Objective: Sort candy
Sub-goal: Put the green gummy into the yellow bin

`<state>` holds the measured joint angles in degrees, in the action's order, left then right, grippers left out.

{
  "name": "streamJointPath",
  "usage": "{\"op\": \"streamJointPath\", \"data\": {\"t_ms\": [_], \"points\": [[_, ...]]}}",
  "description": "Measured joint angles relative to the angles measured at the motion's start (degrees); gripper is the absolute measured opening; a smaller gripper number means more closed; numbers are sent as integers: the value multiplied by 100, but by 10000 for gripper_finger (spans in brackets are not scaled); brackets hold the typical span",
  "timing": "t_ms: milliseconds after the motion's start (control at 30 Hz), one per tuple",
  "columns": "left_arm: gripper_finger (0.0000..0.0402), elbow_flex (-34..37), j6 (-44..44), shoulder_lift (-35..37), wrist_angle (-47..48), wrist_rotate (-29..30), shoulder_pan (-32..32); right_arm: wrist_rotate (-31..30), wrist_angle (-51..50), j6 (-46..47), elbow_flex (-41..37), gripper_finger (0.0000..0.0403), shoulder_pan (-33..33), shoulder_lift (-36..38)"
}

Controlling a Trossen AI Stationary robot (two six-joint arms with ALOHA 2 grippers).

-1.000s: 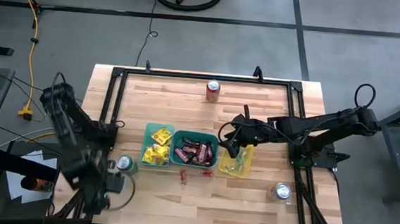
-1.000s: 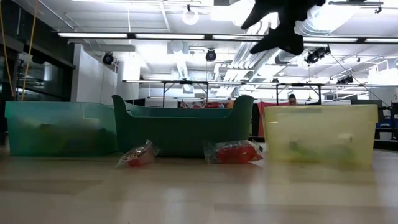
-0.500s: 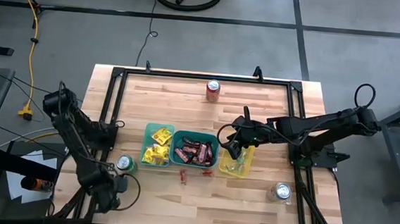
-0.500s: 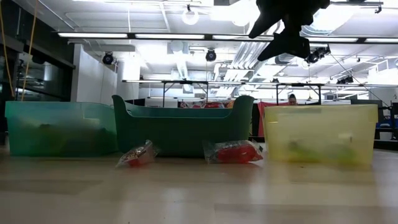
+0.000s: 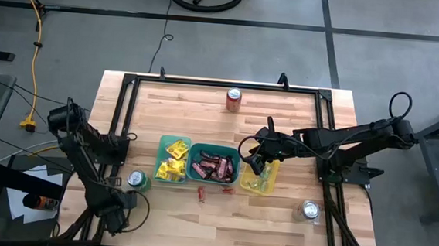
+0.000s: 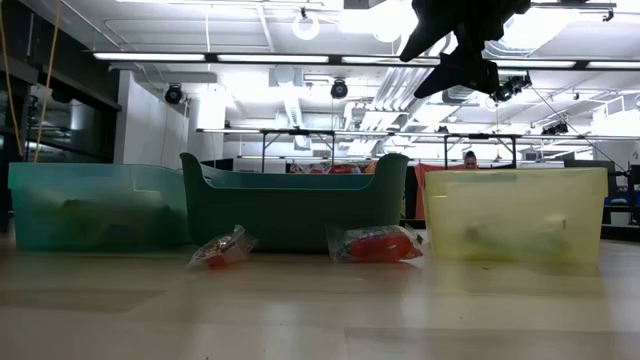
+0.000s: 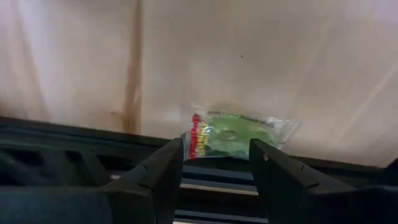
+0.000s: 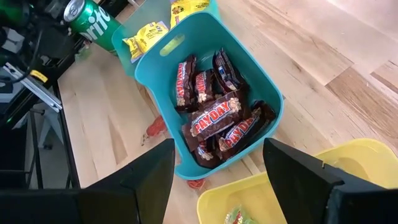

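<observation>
yellow packets [image 5: 172,159] in green bin [image 5: 162,141], bars [image 8: 214,118] in teal bin [image 8: 264,93]

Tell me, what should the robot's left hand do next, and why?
Probably dip down and close on the green-tinted candy. The left gripper is open at the table's near left edge, with that candy lying on the wood just past its fingers. The right gripper is open over the yellow bin.
</observation>
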<state>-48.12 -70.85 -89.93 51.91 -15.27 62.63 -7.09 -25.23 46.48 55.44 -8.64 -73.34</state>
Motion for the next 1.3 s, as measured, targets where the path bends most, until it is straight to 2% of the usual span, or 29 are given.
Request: {"op": "streamJointPath", "data": {"t_ms": [300,367,433,500,533,667,767,833,933,1033,1167,1300], "points": [[166,-24,262,-591,-514,-39,382,-2,0,163,0,241,0,0],[146,-25,352,-591,-679,-42,416,-2,0,170,0,241,0,0],[99,-54,413,-516,-720,-8,419,-2,0,170,0,241,0,0],[36,-100,442,-312,-764,80,421,-2,0,170,0,241,0,0],[19,-129,374,-142,-814,100,419,-2,0,170,0,241,0,0],[8,-287,137,676,-1037,371,419,51,0,150,0,241,0,0],[4,-470,105,1401,-1164,1000,375,311,0,79,0,241,0,0],[2,-553,150,1844,-1148,1633,265,474,0,-19,0,241,0,0],[1,-635,477,2377,-1148,2677,-128,721,58,-44,0,241,0,0],[1,-647,1200,2627,-1160,3429,-839,1069,279,-44,0,241,0,0],[1,-642,2683,2573,-1404,3821,-2044,1466,776,-33,0,241,-18,105],[0,-538,4203,2274,-2661,3851,-3245,1401,1315,-38,0,241,-89,349]]}}
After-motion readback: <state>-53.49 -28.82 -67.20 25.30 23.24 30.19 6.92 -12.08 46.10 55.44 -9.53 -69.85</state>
